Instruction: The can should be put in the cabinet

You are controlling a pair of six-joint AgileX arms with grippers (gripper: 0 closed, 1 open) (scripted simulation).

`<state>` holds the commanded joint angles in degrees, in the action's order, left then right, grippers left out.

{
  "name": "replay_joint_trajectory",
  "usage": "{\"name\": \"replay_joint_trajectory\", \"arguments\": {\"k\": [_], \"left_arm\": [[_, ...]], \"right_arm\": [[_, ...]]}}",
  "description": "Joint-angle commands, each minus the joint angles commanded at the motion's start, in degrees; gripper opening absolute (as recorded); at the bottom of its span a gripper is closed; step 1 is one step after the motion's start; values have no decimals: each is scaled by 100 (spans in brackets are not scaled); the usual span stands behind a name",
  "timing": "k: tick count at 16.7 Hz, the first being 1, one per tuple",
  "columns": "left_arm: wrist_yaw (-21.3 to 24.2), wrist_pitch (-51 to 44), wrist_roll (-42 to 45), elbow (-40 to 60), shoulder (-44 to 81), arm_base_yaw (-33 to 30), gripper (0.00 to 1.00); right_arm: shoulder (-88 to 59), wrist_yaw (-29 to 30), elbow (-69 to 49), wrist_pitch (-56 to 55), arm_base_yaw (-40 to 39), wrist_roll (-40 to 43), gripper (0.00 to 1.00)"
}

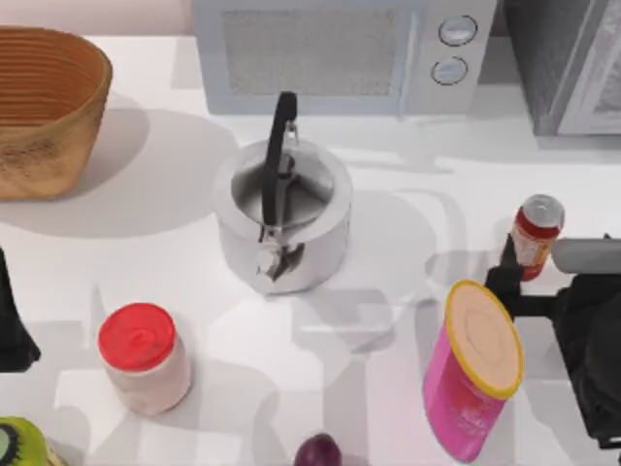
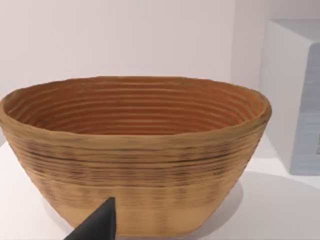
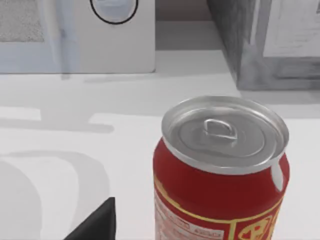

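Observation:
The small red can [image 1: 537, 231] with a silver top stands upright on the white table at the right, in front of the dark grey cabinet [image 1: 568, 68]. My right gripper [image 1: 529, 264] is open at the can, one dark finger [image 1: 506, 260] beside its left side. In the right wrist view the can [image 3: 220, 175] is very close, a fingertip [image 3: 97, 225] stands apart from it, and the cabinet [image 3: 270, 45] lies behind. My left gripper [image 1: 12, 325] is parked at the table's left edge, open, facing the basket [image 2: 135, 150].
A pink canister [image 1: 473, 374] with a yellow rim leans just in front of the can. A silver kettle [image 1: 281, 218] sits mid-table, a white microwave [image 1: 330, 53] at the back, a woven basket [image 1: 44, 107] back left, and a red-lidded jar [image 1: 144, 357] front left.

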<state>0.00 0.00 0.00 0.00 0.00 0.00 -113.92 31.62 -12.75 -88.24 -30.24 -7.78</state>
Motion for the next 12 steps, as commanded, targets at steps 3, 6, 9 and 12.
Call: {"name": "replay_joint_trajectory", "arguments": {"k": [3, 6, 9, 12], "left_arm": [[0, 0, 0, 0, 0, 0, 100], [0, 0, 0, 0, 0, 0, 100], [0, 0, 0, 0, 0, 0, 100], [0, 0, 0, 0, 0, 0, 100]], "right_arm": [[-644, 178, -73, -502, -178, -46, 100], [-933, 253, -106, -736, -277, -68, 100], [-942, 255, -107, -743, -281, -68, 100], [-933, 235, -104, -722, -243, -62, 100]]}}
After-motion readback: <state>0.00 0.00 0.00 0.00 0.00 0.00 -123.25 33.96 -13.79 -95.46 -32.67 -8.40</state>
